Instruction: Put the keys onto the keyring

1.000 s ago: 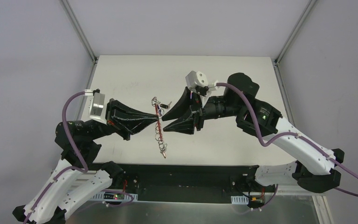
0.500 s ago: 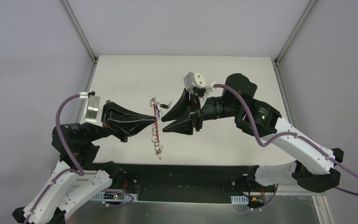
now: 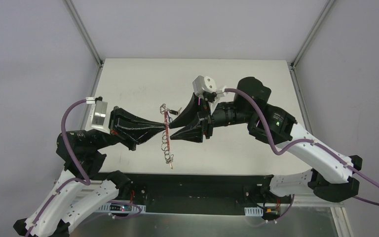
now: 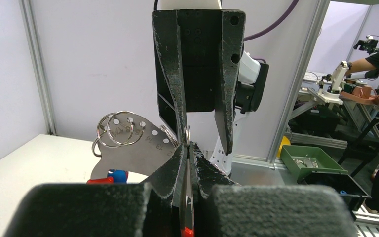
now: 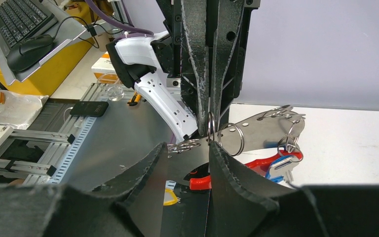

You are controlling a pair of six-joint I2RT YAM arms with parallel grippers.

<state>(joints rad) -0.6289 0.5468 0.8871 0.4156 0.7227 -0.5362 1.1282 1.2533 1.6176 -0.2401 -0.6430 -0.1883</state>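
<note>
The keyring [image 3: 167,144] hangs above the table, a thin metal plate [image 4: 137,147] strung with silver wire rings [image 4: 121,129], a red strap [image 5: 259,167] and a yellowish tag [image 5: 170,199]. My left gripper [image 3: 164,124] is shut on its edge, and the pinch shows in the left wrist view [image 4: 188,147]. A blue-headed key [image 5: 279,166] dangles from a ring beside the strap. A black-headed key [image 3: 177,110] lies loose on the table behind. My right gripper [image 3: 171,129] faces the left one, open, its fingertips [image 5: 216,148] straddling the plate's rim and one ring [image 5: 210,123].
The white table [image 3: 237,74] ends in a black rail at the near edge, where both arm bases sit. Grey walls and metal posts enclose it. Off the table I see a green bin [image 4: 310,160] and a keyboard [image 5: 22,19].
The right gripper has edged left, its tips still flanking the keyring. The left gripper and the keyring shifted slightly left and back; its grip is unchanged.
</note>
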